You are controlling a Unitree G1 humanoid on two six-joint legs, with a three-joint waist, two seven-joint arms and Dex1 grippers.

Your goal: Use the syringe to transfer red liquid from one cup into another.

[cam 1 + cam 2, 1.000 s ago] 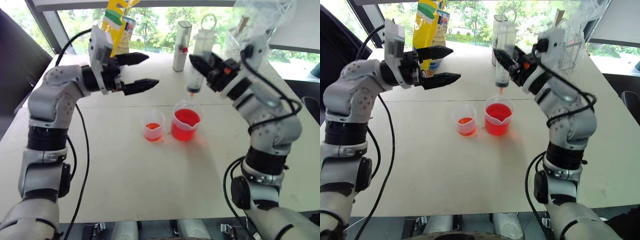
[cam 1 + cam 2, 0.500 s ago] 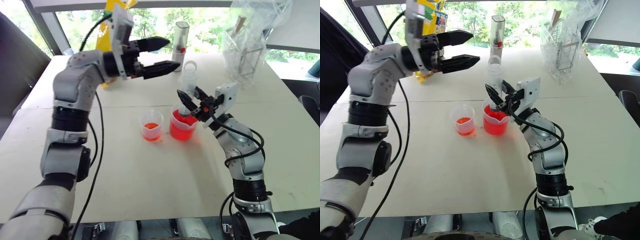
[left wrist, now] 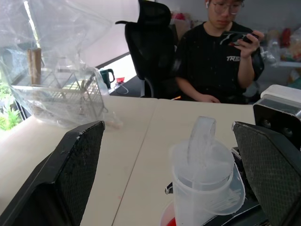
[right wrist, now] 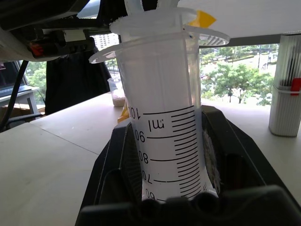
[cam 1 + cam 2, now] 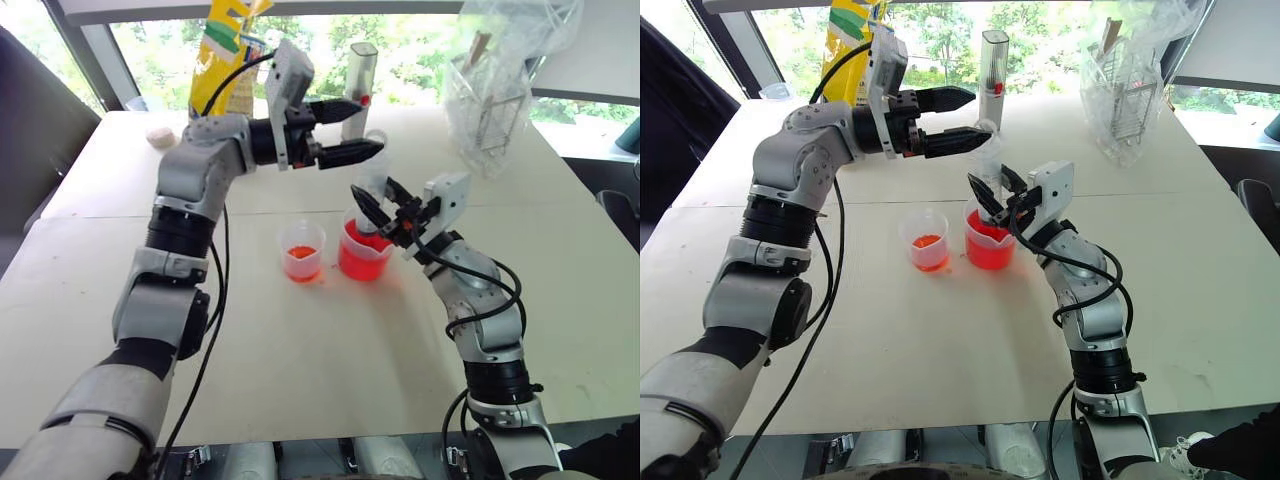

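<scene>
Right gripper (image 5: 378, 203): clamping the syringe (image 4: 162, 117) upright, tip dipping into the bigger beaker (image 5: 365, 252).
Left gripper (image 5: 345, 130): hovering spread open around the plunger ring (image 3: 200, 136).
Smaller cup (image 5: 302, 251): sitting beside.

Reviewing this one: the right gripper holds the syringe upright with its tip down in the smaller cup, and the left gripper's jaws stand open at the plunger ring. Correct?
Not quite. The syringe held by the right gripper has its tip in the larger beaker, not the smaller cup, which stands apart beside it; the left eye view shows this. The left gripper is indeed open at the plunger ring.
</scene>
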